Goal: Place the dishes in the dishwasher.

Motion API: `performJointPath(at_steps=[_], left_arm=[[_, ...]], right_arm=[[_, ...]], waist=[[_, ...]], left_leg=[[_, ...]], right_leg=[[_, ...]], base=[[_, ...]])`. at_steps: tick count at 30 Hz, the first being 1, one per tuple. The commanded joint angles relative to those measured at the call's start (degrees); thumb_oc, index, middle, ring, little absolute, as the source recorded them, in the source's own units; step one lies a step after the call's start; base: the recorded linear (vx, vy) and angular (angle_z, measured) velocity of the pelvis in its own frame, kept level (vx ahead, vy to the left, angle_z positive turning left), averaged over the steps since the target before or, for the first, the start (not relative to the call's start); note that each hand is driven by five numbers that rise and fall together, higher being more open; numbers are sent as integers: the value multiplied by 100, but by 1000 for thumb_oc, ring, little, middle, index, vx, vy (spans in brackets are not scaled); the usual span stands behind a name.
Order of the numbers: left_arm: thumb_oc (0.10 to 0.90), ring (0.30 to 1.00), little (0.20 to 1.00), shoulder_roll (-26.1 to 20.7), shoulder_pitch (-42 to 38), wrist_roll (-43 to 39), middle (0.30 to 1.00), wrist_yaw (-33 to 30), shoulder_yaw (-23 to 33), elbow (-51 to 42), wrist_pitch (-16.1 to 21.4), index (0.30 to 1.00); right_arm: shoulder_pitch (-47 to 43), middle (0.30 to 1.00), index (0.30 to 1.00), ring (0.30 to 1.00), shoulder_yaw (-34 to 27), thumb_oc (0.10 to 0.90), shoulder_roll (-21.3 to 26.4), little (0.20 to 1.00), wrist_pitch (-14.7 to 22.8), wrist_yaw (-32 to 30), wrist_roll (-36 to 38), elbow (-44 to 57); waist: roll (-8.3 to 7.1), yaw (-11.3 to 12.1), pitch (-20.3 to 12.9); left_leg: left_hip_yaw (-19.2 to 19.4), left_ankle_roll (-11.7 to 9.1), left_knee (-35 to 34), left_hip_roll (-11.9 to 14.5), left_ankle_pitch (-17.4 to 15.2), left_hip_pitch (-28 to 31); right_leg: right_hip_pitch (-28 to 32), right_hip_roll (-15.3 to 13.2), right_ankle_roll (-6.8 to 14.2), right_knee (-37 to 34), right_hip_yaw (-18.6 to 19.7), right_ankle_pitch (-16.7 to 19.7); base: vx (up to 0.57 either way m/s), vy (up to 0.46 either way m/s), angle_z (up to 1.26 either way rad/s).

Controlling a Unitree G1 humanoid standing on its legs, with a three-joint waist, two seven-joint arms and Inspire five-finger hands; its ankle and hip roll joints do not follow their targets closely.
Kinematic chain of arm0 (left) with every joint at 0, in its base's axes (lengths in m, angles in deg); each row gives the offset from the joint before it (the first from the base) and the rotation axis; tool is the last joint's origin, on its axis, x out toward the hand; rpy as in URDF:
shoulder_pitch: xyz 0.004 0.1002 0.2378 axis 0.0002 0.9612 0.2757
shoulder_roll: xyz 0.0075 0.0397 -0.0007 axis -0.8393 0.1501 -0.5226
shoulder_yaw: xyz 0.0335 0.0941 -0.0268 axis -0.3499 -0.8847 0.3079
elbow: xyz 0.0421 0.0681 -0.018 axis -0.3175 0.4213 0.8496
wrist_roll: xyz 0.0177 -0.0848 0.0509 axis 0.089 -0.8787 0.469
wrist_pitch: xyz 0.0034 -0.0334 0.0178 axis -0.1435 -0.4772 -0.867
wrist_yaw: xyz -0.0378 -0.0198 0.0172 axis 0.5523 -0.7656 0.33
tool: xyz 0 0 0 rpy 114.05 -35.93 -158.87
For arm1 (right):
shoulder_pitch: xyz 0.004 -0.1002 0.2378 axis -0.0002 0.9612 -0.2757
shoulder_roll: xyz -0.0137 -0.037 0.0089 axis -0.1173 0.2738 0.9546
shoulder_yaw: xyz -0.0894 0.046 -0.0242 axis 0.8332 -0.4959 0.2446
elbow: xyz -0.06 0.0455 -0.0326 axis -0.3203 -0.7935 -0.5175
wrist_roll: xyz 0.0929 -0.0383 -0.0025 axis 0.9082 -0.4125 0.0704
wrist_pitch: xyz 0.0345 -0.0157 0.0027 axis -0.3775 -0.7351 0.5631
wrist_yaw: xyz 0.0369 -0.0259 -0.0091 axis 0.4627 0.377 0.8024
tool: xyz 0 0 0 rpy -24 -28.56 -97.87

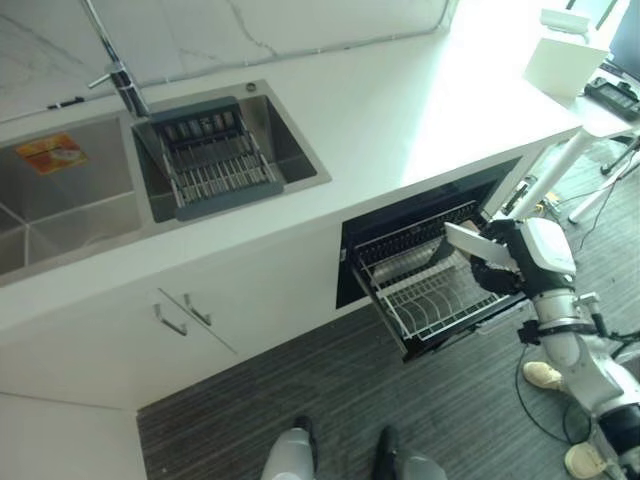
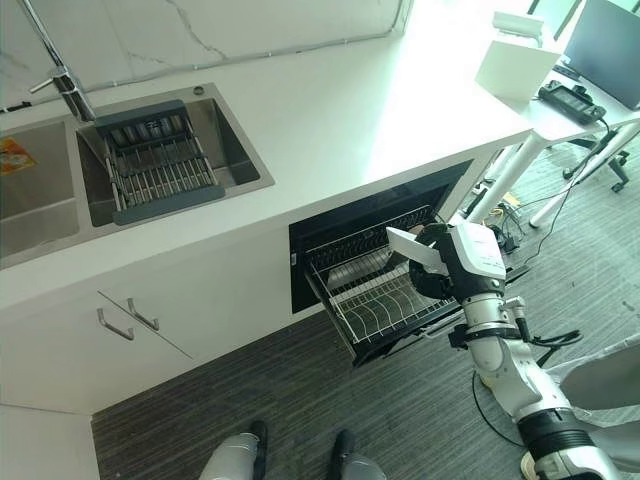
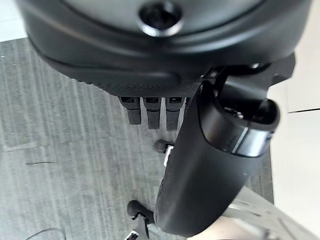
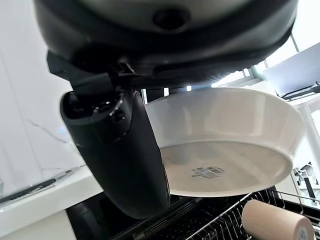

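My right hand [image 1: 500,264] is shut on a white shallow dish [image 1: 474,243], holding it just above the pulled-out wire rack [image 1: 430,292] of the dishwasher [image 1: 400,225] under the counter. In the right wrist view the thumb [image 4: 120,155] lies over the dish's rim and the dish's underside [image 4: 225,150] faces the camera, with the rack [image 4: 215,227] below it. A beige cylinder [image 4: 272,222] shows beside the rack wires. A grey metal item [image 2: 350,270] sits at the rack's back. My left hand [image 3: 150,110] hangs over the striped floor, fingers relaxed and holding nothing.
A double sink [image 1: 70,190] with a dark drying rack [image 1: 210,155] and a faucet [image 1: 118,80] lies on the white counter [image 1: 400,110] to the left. Cabinet handles [image 1: 185,312] sit below it. A white-legged desk [image 1: 565,155] stands right of the dishwasher. Light shoes [image 1: 543,375] rest on the floor.
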Motion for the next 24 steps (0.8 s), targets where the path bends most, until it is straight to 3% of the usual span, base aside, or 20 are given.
performJointPath(at_steps=[1,14,24], left_arm=[[800,900,900,-307,-119,158,900,36,-362,56,203,900],[800,900,900,-574,-182,86,900,109,-750,-74,231,900],[800,900,900,-769,-465,-308,900,233,-891,-213,470,900]], right_arm=[[-627,300,300,300,-176,400,197,300,89,-696,-94,67],[-1711,300,300,300,828,400,126,300,-130,-404,198,-1974],[-2624,300,300,300,1279,400,-119,300,-83,-332,142,-3438]], waist=[[21,144,-454],[222,526,-440],[297,763,-68]], left_leg=[[-247,-369,-484,174,89,292],[-503,-425,-484,67,212,140],[-617,-380,-484,-5,366,-216]], right_leg=[[-8,-389,553,190,190,-187],[35,-523,560,190,-21,-192],[-244,-555,572,190,-12,-64]], base=[[0,0,0],[5,4,14],[-81,-24,6]])
